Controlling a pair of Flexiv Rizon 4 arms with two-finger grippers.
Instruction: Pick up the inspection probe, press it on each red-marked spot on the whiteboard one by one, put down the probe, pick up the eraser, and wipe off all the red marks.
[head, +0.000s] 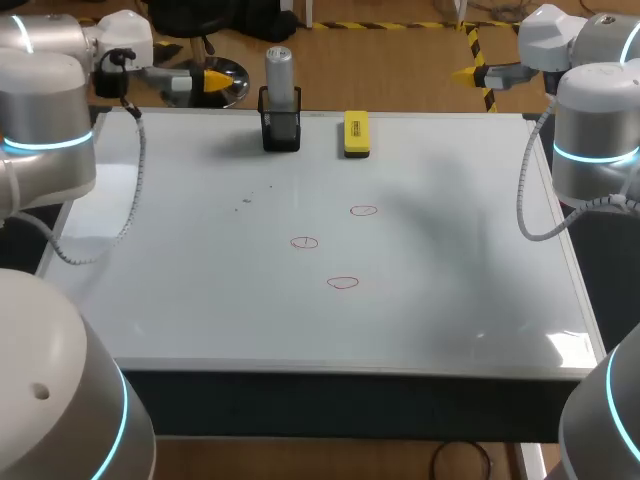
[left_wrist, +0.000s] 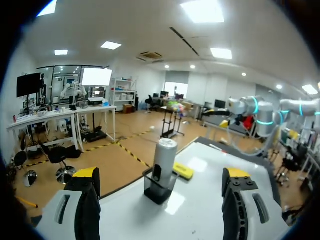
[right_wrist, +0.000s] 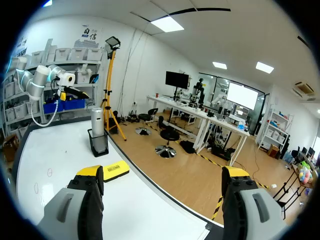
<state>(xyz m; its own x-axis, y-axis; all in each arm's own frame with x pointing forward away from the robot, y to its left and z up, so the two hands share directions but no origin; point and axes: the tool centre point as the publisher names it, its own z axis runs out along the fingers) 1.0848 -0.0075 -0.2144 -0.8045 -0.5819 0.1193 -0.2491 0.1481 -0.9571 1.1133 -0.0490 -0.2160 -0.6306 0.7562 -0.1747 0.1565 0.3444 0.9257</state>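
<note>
Since your left hand (head: 218, 80) hangs open and empty at the upper left of the frame, just left of the inspection probe (head: 279, 72) standing upright in its black holder (head: 281, 130) at the counter's (head: 450, 300) far edge, it is nearer than your open right hand (head: 468, 73) at upper right.

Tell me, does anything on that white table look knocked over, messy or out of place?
Nothing much stands out. The probe stands upright in its black holder, and the yellow eraser lies flat beside it, apart. The only blemish is a few tiny dark specks on the whiteboard, between the holder and the three red marks.
</note>
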